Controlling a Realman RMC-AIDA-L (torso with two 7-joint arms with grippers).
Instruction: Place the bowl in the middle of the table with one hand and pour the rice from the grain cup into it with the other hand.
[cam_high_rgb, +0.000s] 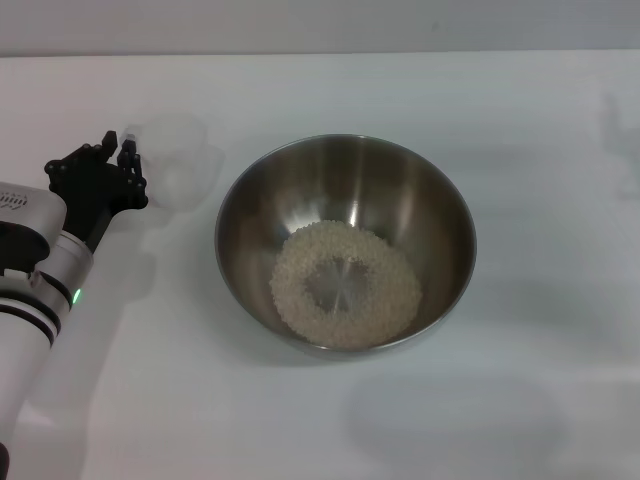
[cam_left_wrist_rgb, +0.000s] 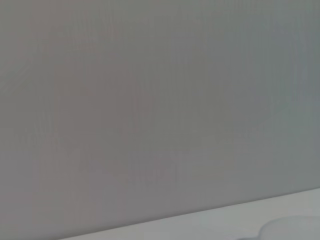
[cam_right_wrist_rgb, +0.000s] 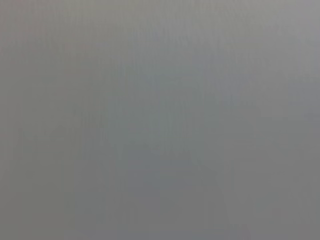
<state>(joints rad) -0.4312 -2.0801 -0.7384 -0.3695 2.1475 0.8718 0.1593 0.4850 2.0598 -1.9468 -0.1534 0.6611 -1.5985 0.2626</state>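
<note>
The bowl (cam_high_rgb: 345, 180), a large shiny steel one, stands in the middle of the table (cam_high_rgb: 520, 400). The rice (cam_high_rgb: 385, 300) lies in its bottom as a pale ring with bare steel at the centre. The grain cup (cam_high_rgb: 178, 160), clear and frosted, stands upright on the table to the left of the bowl and looks empty. My left gripper (cam_high_rgb: 118, 143) is right at the cup's left side, at its rim. The left wrist view shows a grey wall, a strip of table and part of the cup's rim (cam_left_wrist_rgb: 292, 227). My right gripper is out of view; its wrist view shows only plain grey.
The white table stretches all around the bowl. My left arm (cam_high_rgb: 40, 270) reaches in from the lower left corner. A grey wall runs along the table's far edge (cam_high_rgb: 320, 52).
</note>
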